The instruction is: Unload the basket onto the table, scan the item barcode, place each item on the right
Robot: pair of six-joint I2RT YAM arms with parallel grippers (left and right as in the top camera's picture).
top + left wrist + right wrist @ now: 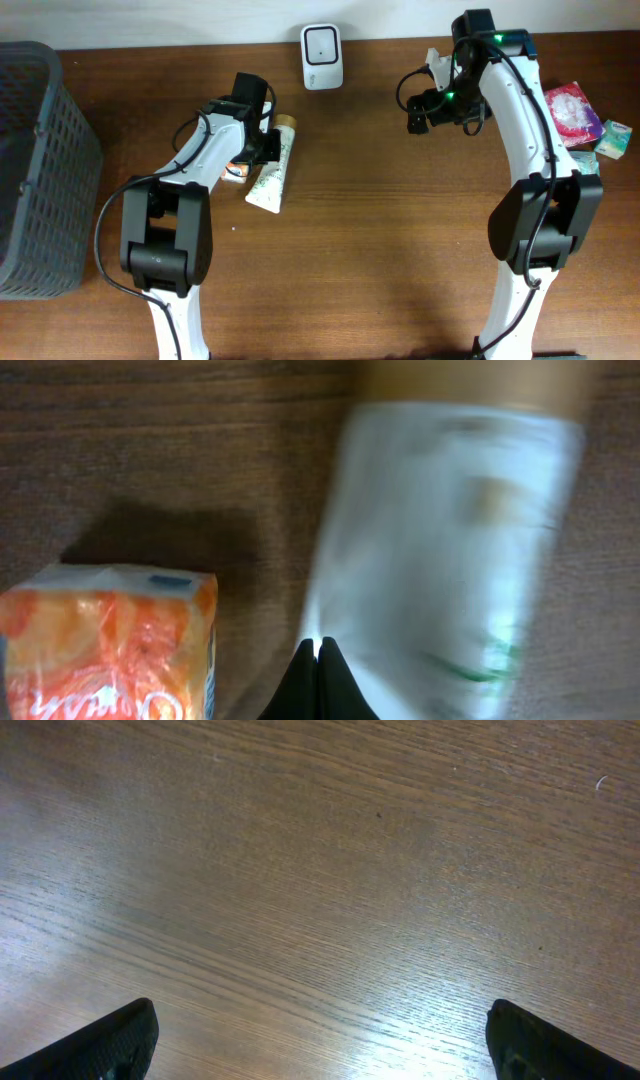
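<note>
L gripper (320,657): jaws fully together, tips meeting, nothing visible between them. From the L wrist cam I see the tips at the left edge of the tube (450,550); the tube is blurred there, so I cannot tell whether tips and tube touch. No grip on the tube evident.

Overhead, the L gripper (267,145) sits over the tube's upper part. Tube (270,182): white w/ tan cap, lying flat on the table (380,250), cap toward the far edge, crimped end toward the arm bases, slightly slanted. Print on it not legible in any view; barcode not made out.

Orange pack (234,172) lies just left of the tube, partly under the L arm. On the wrist cam the pack (110,645) is beside the tube w/ a strip of bare wood between, not touching.

Scanner (322,43): white unit at the far edge, between the two arms, well apart from the tube.

R gripper (318,1012): jaws wide apart, holding nothing, only bare wood below. Overhead it (418,118) hangs over open table, right of the scanner.

Other items: dark basket (40,170) at the left edge; pink pouch (570,112) and teal pack (613,140) at the right edge, near each other.
</note>
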